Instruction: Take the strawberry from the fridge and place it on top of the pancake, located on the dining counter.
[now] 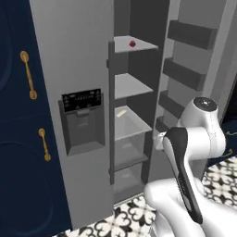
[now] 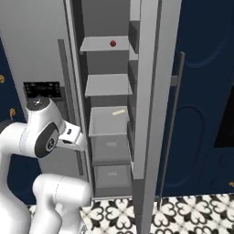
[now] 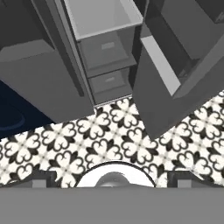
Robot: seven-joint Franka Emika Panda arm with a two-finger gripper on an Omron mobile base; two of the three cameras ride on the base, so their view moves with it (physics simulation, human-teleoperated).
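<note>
The tall grey fridge (image 1: 74,60) (image 2: 32,45) stands with its right door (image 1: 194,55) (image 2: 148,91) swung open. On its top shelf lies the strawberry (image 1: 132,44) (image 2: 112,43), tiny and red, alone near the shelf's front. My arm is folded low in front of the fridge, well below that shelf. The hand (image 2: 73,135) points down at the floor. In the hand view my gripper (image 3: 111,179) is open, its fingertips (image 3: 43,177) wide apart with nothing between them. The pancake and the dining counter are out of view.
A small pale yellow item (image 1: 121,112) (image 2: 119,111) lies on the third shelf, above two grey drawers (image 2: 109,151) (image 3: 105,48). Navy cupboards with gold handles (image 1: 28,74) flank the fridge. The open door's shelves (image 1: 190,34) jut out on the right. The floor (image 3: 109,140) is patterned tile.
</note>
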